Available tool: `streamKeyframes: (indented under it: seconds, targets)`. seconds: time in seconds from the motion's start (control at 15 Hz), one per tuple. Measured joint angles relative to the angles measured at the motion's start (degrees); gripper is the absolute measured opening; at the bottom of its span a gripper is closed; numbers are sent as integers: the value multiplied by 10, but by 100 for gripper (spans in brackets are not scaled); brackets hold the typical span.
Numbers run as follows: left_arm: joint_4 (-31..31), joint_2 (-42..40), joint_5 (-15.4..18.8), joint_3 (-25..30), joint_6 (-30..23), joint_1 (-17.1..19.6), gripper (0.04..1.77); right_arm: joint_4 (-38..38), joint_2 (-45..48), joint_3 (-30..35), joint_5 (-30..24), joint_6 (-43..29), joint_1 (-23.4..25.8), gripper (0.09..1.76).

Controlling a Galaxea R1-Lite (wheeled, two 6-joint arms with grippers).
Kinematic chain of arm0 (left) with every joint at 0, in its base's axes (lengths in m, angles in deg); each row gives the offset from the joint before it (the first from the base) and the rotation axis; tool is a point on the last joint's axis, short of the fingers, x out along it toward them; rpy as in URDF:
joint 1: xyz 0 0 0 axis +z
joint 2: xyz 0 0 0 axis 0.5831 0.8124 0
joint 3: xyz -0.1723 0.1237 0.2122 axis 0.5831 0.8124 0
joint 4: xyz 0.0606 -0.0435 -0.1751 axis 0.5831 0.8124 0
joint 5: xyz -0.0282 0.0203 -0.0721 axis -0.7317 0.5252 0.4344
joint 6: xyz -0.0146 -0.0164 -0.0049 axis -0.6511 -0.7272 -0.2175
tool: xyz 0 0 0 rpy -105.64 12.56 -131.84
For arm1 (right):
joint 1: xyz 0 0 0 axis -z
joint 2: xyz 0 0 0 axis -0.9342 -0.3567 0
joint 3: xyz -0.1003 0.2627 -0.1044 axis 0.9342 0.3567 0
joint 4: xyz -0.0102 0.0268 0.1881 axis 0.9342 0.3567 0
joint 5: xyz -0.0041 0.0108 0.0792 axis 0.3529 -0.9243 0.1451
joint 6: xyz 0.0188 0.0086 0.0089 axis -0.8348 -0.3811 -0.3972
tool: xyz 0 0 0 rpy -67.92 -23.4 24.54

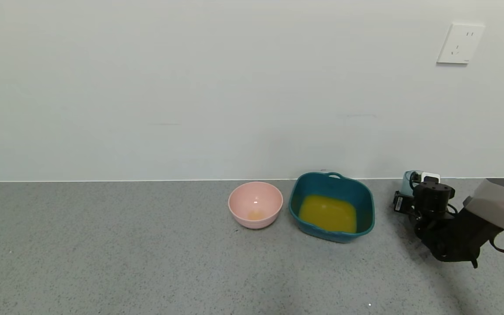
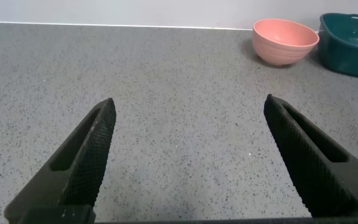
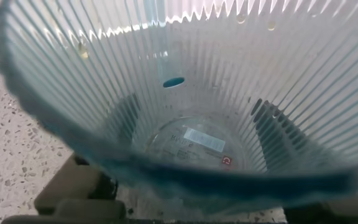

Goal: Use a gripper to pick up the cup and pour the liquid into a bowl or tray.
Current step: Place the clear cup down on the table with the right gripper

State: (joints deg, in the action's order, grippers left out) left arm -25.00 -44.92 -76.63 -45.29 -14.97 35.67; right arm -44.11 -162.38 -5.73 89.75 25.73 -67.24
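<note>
Grey speckled countertop [image 1: 147,253] runs up to a plain pale wall, with a white socket plate [image 1: 460,43] high on the right. Farthest left, and seen only from its own wrist camera, the left gripper [image 2: 188,149] hovers well above bare counter with its fingers spread wide and nothing between them; it looks parked, well clear of the work. Next comes the pink bowl [image 1: 255,204], upright, with only a faint orange smear at its bottom. Just beside it sits the teal tub [image 1: 331,206], its loop handle toward the wall, and the orange liquid [image 1: 328,213] pools across its floor, which suggests the pour is already made. Right of the tub, apart from it and near the wall, the right gripper [image 1: 414,188] is releasing the cup [image 1: 408,181], whose pale blue-green side just shows behind the black wrist. From the right wrist camera the cup [image 3: 185,106] looks empty: its ribbed wall and bare base are visible, with dark fingers [image 3: 272,134] showing through the wall on either side, opening away from it. Its long axis appears close to vertical, mouth up, probably now set down away from the tub.
</note>
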Motion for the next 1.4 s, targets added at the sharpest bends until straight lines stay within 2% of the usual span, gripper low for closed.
streamKeyframes:
  seconds: [0.73,1.13,1.4]
  targets:
    - [0,0,0,0,0,0,172,26,25,26,-16,-1,-3,164]
    - [0,0,0,0,0,0,172,82,134,133,-50,0,-12,167]
    - [0,0,0,0,0,0,172,149,264,207,-61,0,-19,169]
